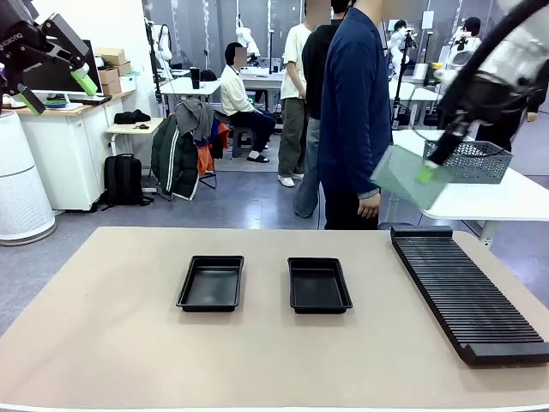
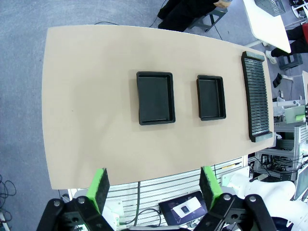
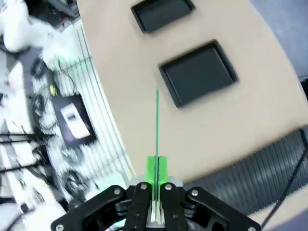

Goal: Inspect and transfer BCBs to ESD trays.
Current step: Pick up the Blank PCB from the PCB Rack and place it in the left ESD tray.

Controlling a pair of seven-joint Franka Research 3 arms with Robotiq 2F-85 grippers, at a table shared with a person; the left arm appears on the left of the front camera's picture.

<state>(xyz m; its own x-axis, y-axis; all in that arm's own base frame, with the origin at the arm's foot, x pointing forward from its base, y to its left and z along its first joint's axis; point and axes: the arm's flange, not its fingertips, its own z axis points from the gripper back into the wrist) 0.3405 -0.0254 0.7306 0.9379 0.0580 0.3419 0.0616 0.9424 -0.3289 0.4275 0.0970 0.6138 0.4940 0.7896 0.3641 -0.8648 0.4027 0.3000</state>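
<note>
Two empty black ESD trays sit side by side mid-table: the left tray (image 1: 211, 282) (image 2: 155, 97) and the right tray (image 1: 318, 284) (image 2: 211, 97) (image 3: 198, 72). High at the right, well above the table, my right gripper (image 1: 426, 172) (image 3: 156, 166) is shut on a pale-green BCB (image 1: 410, 177), seen edge-on as a thin green line (image 3: 157, 125) in the right wrist view. My left gripper (image 1: 58, 91) (image 2: 153, 186) hangs open and empty, raised high at the far left.
A long black ribbed rack (image 1: 465, 290) (image 2: 256, 96) lies along the table's right side. A person in a dark blue top (image 1: 353, 112) stands at the far edge, one hand (image 1: 369, 204) hanging by their side. Bare tabletop surrounds the trays.
</note>
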